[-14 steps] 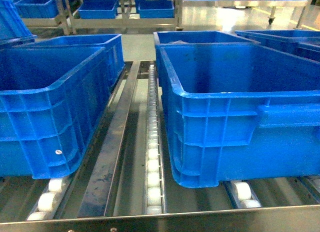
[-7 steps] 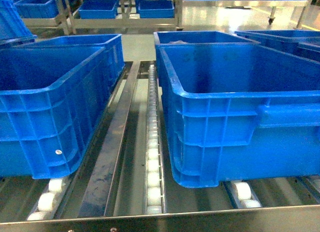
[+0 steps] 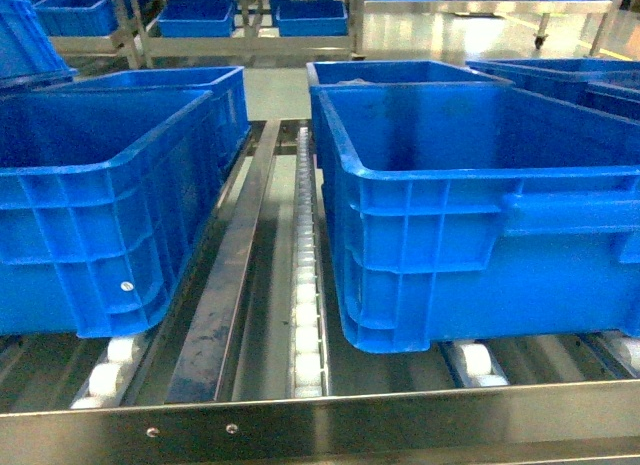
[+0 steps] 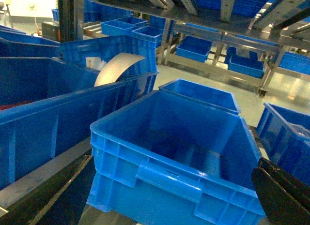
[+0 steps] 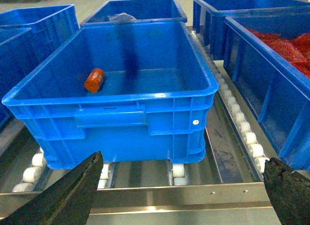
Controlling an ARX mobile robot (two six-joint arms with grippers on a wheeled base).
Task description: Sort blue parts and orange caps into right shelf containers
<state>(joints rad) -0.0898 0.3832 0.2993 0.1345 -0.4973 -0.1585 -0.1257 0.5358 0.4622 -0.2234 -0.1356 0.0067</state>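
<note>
1. blue plastic fills the head view: a left crate (image 3: pixel 100 215) and a right crate (image 3: pixel 480 215) sit well apart on the roller rack (image 3: pixel 308 315), with a steel rail between them.
2. the left gripper (image 4: pixel 169 196) shows only two dark fingers at the bottom corners of its wrist view, spread wide with nothing between them, above an apparently empty crate (image 4: pixel 179 152).
3. one orange cap (image 5: pixel 94 80) lies on its side on the floor of the crate (image 5: pixel 121 89) under the right gripper (image 5: pixel 184 196), near the left wall.
4. the right gripper's fingers also stand wide apart and empty.
5. the cap looks light, stiff and smooth, likely to roll; pinching across its short rounded body seems safest.
6. no blue parts show anywhere. the far-right crate (image 5: pixel 271 65) holds an orange-red heap, too blurred to name.
</note>
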